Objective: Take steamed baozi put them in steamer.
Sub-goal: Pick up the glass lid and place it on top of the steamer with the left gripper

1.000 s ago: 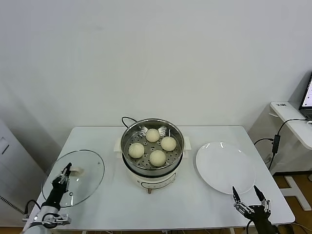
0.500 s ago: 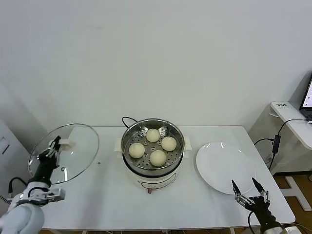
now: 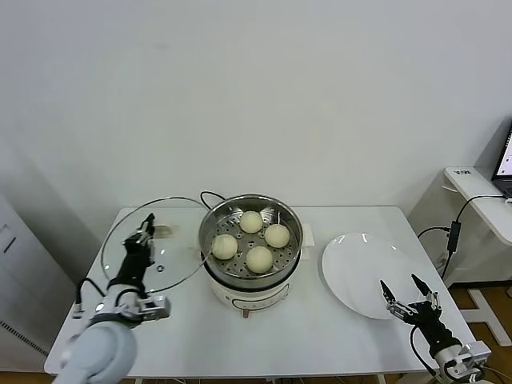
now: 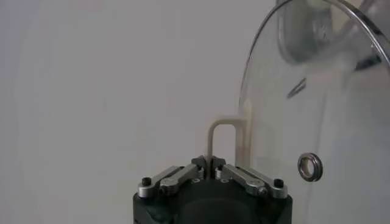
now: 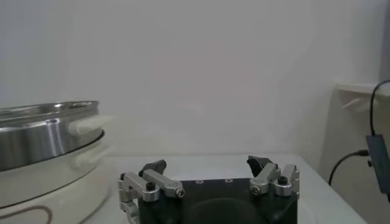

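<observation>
The steamer, a shiny steel pot on a white base, stands mid-table with several cream-white baozi on its perforated tray. Its side also shows in the right wrist view. My left gripper is shut on the handle of the round glass lid, which it holds in the air just left of the pot, its rim near the pot's left edge. My right gripper is open and empty, low by the table's front right corner, near the white plate.
A black cord runs behind the steamer. A side desk with cables stands at the right. Bare table lies in front of the pot and at the left.
My left gripper has carried the glass lid up and to the right, from the table's left edge to beside the pot. My right gripper has shifted slightly and stays open.
</observation>
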Controlling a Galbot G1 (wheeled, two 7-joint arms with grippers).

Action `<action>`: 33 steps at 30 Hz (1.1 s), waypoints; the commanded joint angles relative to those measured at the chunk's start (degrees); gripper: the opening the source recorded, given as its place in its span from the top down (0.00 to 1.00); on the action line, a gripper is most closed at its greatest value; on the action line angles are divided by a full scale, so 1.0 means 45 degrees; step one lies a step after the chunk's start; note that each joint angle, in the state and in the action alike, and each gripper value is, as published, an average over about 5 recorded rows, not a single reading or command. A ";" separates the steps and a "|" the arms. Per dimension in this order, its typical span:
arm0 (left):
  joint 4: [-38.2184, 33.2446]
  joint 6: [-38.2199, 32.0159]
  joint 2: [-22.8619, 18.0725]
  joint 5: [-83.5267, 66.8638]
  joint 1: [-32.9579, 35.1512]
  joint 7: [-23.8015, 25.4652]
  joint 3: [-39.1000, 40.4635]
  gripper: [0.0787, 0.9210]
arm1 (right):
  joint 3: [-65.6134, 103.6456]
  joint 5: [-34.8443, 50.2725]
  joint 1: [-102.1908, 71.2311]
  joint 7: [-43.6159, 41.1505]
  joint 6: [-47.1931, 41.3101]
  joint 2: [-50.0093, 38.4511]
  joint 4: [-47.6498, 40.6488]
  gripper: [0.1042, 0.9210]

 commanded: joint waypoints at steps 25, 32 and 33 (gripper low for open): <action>0.5198 0.2408 -0.5910 0.5586 -0.5133 0.1662 0.6194 0.96 | 0.0755 -0.0586 -0.0008 -0.0533 -0.0250 0.0051 -0.0389 0.12; 0.5272 0.2391 -0.6063 0.5761 -0.5002 0.1665 0.6159 0.96 | 0.0689 -0.0565 0.0118 -0.0591 -0.0206 -0.0042 -0.0565 0.12; 0.5287 0.2389 -0.6092 0.5803 -0.4957 0.1664 0.6130 0.96 | 0.0670 -0.0563 0.0149 -0.0598 -0.0199 -0.0066 -0.0605 0.12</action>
